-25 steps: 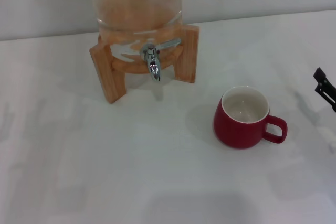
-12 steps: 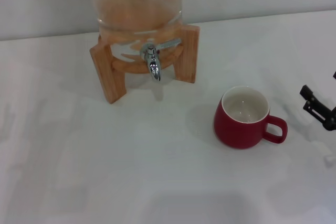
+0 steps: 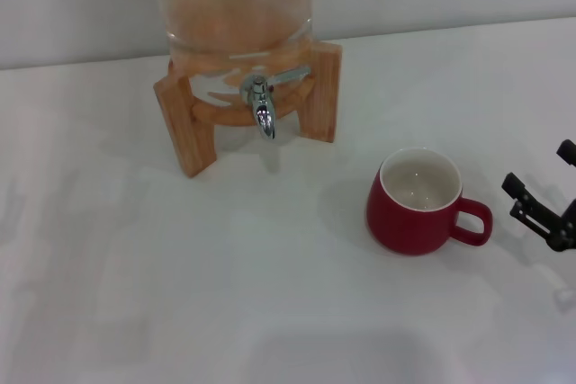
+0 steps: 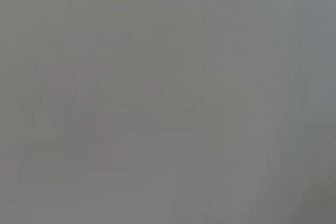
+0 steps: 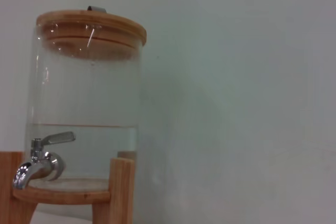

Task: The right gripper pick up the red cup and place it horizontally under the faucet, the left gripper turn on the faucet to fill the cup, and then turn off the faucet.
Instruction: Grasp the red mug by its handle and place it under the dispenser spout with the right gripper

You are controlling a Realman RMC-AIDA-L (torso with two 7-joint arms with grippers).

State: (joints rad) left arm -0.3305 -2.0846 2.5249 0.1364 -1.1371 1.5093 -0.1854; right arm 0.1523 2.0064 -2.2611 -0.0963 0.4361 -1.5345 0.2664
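The red cup (image 3: 416, 202) stands upright on the white table (image 3: 270, 294), its white inside showing and its small loop handle pointing to 3 o'clock. The right gripper (image 3: 545, 195) is at the cup's 3 o'clock, just beside the handle but apart from it, at the right edge of the head view. Its black fingers (image 3: 526, 200) stand spread with a gap between them, and they hold nothing.

The faucet (image 3: 262, 105) is at about 11 o'clock from the cup, well apart from it. Its chrome spout points down and its flat lever lies out to one side. It sits at the front of a clear glass dispenser (image 3: 236, 6) that rests in a wooden stand (image 3: 184, 128). The right wrist view shows the same dispenser (image 5: 86, 103) side-on, with a wooden lid (image 5: 90, 22) on top and water filling its lower part, the faucet (image 5: 38, 162) near the base.

The left gripper appears in no view; the left wrist view shows only a featureless grey field.
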